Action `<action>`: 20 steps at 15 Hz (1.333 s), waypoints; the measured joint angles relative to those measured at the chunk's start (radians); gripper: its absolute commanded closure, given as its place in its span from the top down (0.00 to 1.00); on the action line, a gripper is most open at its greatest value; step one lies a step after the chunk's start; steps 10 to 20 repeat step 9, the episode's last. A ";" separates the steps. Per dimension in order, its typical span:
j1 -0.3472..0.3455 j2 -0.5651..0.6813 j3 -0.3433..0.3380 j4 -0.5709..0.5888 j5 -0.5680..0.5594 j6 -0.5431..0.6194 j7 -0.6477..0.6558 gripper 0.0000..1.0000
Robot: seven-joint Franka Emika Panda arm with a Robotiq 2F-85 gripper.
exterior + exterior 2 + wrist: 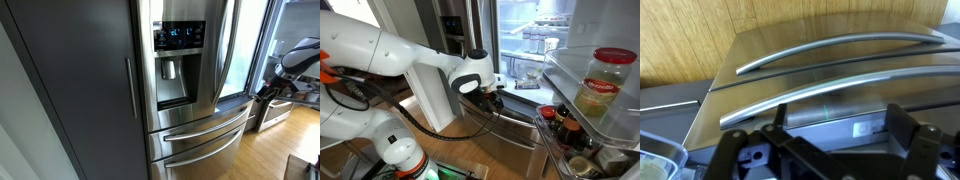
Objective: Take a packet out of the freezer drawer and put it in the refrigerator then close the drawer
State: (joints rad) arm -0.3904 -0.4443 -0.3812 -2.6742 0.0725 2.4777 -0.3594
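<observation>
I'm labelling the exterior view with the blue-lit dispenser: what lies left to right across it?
Dark grey cabinet panel, slim vertical cabinet handle, blue-lit ice and water dispenser panel, long steel door handle, robot arm.

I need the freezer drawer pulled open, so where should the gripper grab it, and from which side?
Take its long bar handle near the middle, where the curve bows furthest off the drawer. Come in from the front, one finger above the horizontal bar, one below.
</observation>
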 measured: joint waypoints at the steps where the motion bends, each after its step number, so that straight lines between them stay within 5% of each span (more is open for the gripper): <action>1: -0.007 -0.028 0.011 0.001 -0.015 -0.015 0.041 1.00; 7: -0.047 -0.150 0.082 0.004 -0.069 -0.076 0.237 1.00; 20: -0.053 -0.165 0.088 0.003 -0.070 -0.084 0.252 1.00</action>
